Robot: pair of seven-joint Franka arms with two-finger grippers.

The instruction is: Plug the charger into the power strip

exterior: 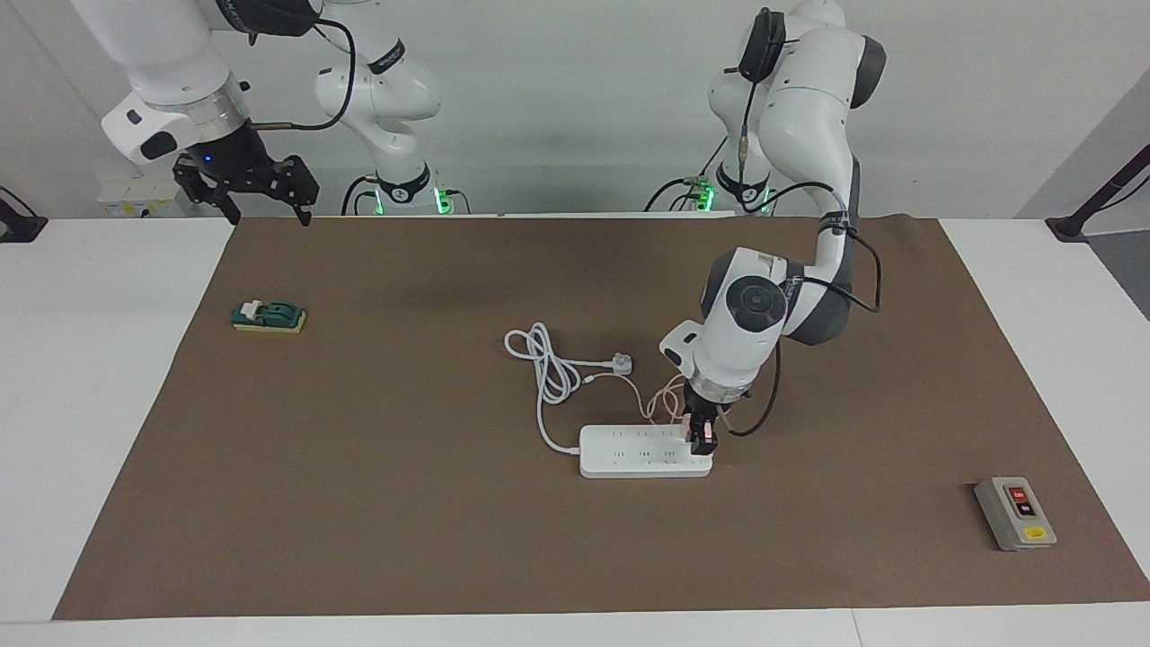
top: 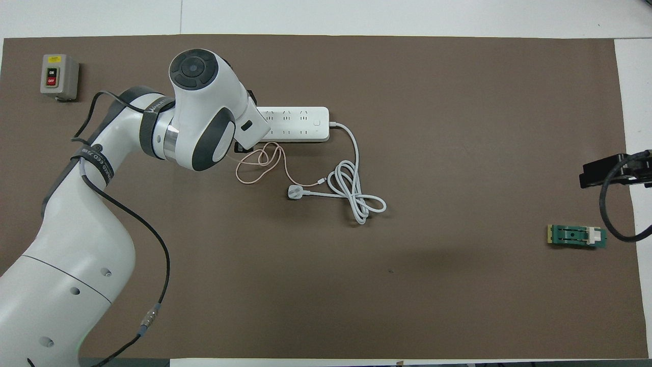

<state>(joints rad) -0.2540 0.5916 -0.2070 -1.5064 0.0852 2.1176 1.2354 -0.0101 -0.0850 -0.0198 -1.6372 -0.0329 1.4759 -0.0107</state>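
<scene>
Brown matting carries the power strip (exterior: 644, 451), lengthwise across the table, with the left gripper (exterior: 702, 438) releasing the charger (exterior: 690, 429) directly above its end nearest the left arm, while the right gripper (exterior: 260, 193) waits.

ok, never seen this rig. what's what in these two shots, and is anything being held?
Two white robot arms at a table covered by a brown mat. One picture faces the robots; the other looks down from above their end.

The left claw is letting go of the small pale pink cube charger, at the end of the long flat white power strip toward the left arm. The right claw waits, open, above the mat's side edge.

Also lying there: a white three-pin plug, a grey button box, a small green part.
</scene>
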